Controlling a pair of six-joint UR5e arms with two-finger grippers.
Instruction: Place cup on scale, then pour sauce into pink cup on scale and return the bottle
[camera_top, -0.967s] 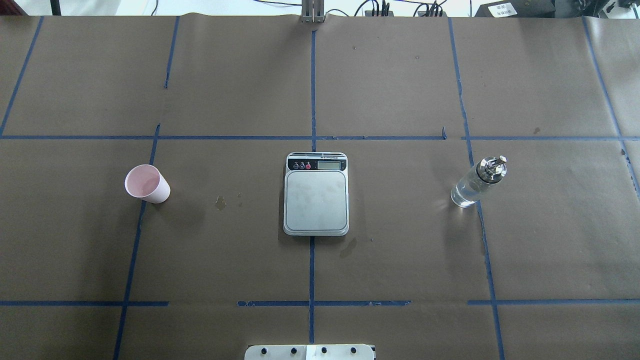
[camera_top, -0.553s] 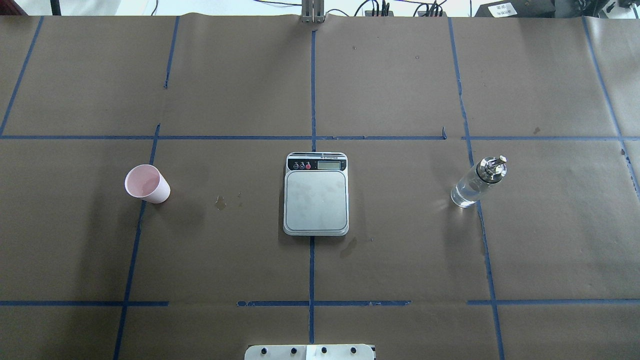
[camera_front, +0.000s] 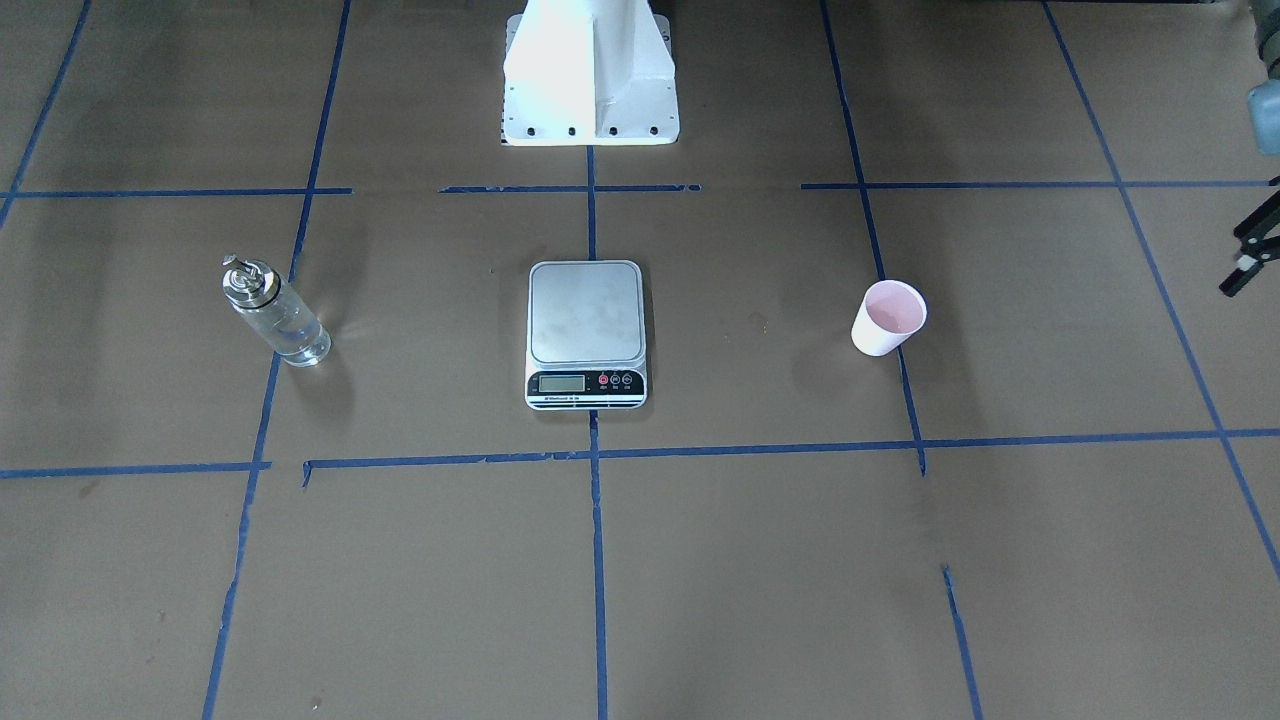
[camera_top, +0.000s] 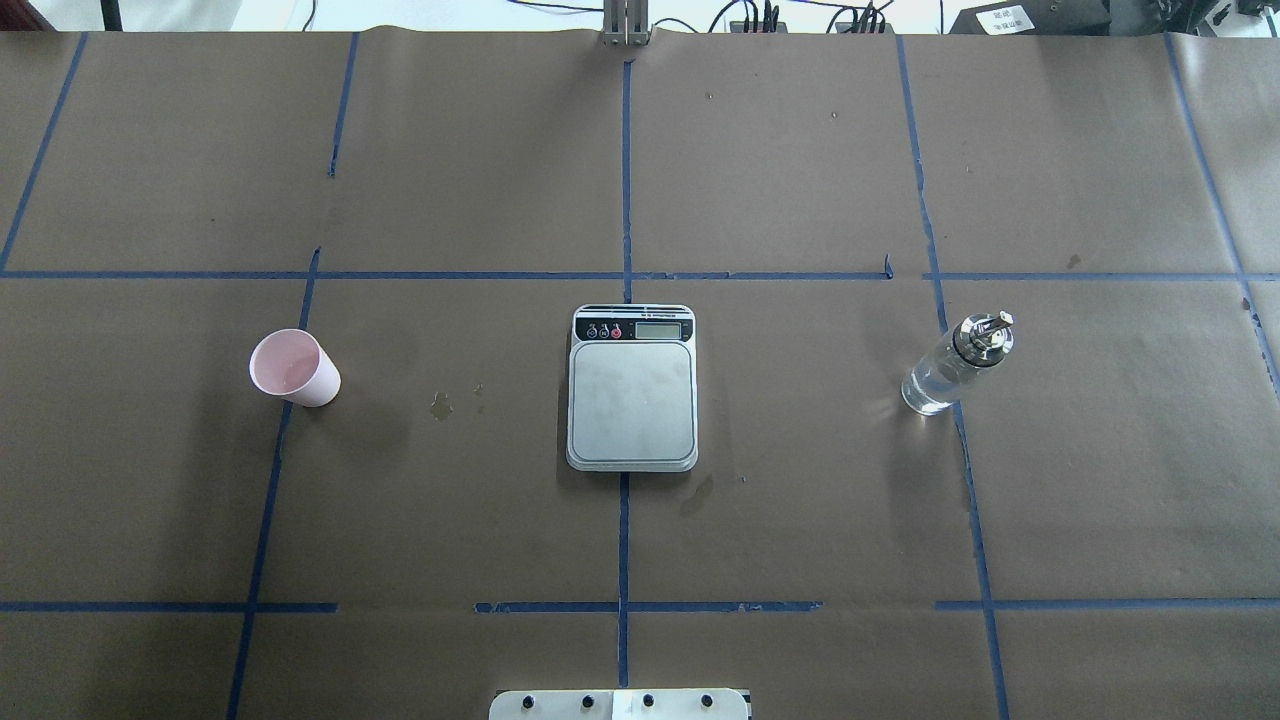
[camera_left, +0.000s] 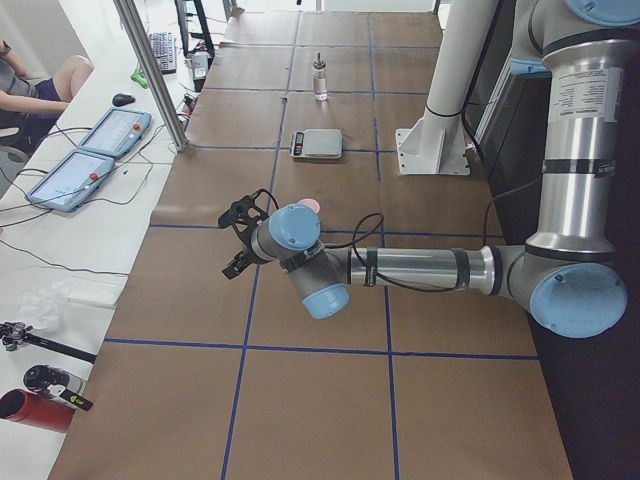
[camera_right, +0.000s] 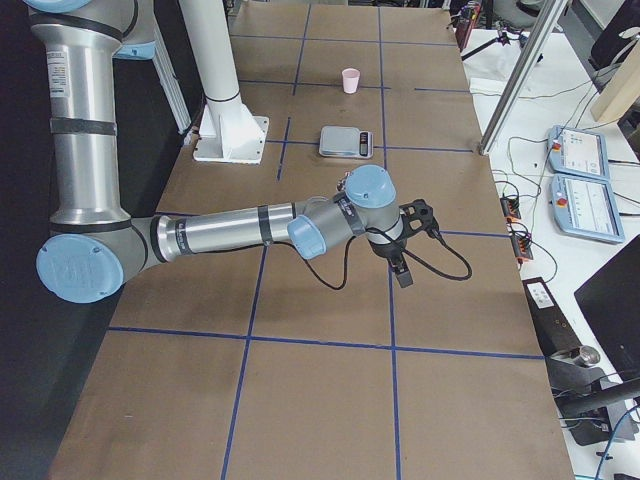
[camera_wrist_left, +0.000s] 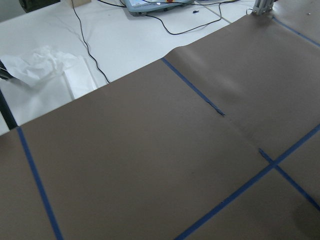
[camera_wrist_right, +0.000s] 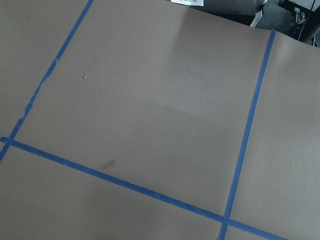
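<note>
Nothing is done yet. The cup (camera_top: 293, 367) stands on the table (camera_top: 800, 520) to the left of the bare scale (camera_top: 632, 400), and the bottle (camera_top: 945, 372) to the scale's right. Both the left gripper (camera_left: 233, 242) and the right gripper (camera_right: 415, 248) are spread.

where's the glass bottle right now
In the overhead view the small clear glass bottle stands upright on the robot's right side, well right of the silver kitchen scale.

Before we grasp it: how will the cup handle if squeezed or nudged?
The cup looks thin-walled and empty, so probably light and easily crushed. It stands on its narrower base, so a high push likely tips it; tapered, it would roll in a curve.
</note>
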